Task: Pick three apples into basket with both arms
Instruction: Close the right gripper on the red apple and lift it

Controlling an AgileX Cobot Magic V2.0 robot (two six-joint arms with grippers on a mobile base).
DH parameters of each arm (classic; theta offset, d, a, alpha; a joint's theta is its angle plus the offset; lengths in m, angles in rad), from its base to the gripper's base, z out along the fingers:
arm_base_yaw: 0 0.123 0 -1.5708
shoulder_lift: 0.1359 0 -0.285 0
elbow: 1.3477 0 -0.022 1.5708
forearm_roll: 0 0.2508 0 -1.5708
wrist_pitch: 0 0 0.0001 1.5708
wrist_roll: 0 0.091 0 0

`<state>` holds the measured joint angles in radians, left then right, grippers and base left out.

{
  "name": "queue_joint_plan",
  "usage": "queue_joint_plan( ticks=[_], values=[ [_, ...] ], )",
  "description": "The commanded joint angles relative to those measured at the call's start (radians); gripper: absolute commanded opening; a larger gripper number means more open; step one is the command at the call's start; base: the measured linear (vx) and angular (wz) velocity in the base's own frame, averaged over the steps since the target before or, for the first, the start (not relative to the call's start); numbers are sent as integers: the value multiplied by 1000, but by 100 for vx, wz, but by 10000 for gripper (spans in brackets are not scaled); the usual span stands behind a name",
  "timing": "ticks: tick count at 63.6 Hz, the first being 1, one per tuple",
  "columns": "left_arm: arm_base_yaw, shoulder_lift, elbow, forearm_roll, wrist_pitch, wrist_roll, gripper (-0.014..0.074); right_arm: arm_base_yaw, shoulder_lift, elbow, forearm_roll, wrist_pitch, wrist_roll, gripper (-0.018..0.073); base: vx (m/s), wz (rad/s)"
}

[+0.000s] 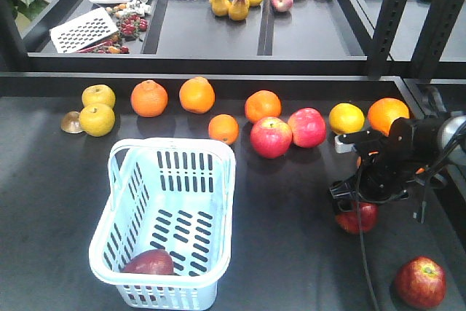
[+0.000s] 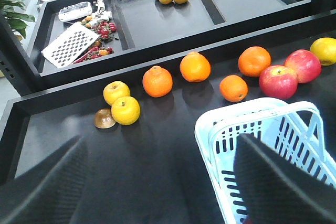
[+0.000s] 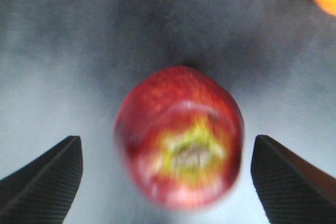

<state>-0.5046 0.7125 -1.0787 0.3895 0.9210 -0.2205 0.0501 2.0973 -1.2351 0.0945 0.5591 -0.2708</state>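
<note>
The right gripper (image 3: 167, 142) is spread wide, its fingers (image 3: 47, 177) flanking one dark red apple (image 3: 181, 137) on the black table (image 3: 63, 51) without touching it. The left gripper (image 2: 160, 145) is also wide open and empty, held high and back from the light blue basket (image 2: 220, 129). The basket holds a second dark apple (image 1: 149, 261) at its near end, and a third dark apple (image 1: 420, 282) lies on the table near the first.
</note>
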Motion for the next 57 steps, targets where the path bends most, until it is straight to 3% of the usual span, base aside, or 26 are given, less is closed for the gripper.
queue_joint_plan(
  ticks=[1, 20, 39, 57],
  values=[
    [-1, -1, -24, 18, -62, -9, 543, -3, -25, -24, -5, -46, -3, 610, 0, 0],
    [-1, -1, -24, 18, -62, -9, 543, -3, 23, -24, -5, -53, 11, 544, 0, 0],
    [-1, -1, -24, 18, -61, -9, 543, -3, 2, -24, 8, -44, 12, 230, 0, 0],
    [-1, -1, -24, 18, -60, -9, 543, 1, -130, -24, 38, 24, 21, 218, 0, 0]
  ],
)
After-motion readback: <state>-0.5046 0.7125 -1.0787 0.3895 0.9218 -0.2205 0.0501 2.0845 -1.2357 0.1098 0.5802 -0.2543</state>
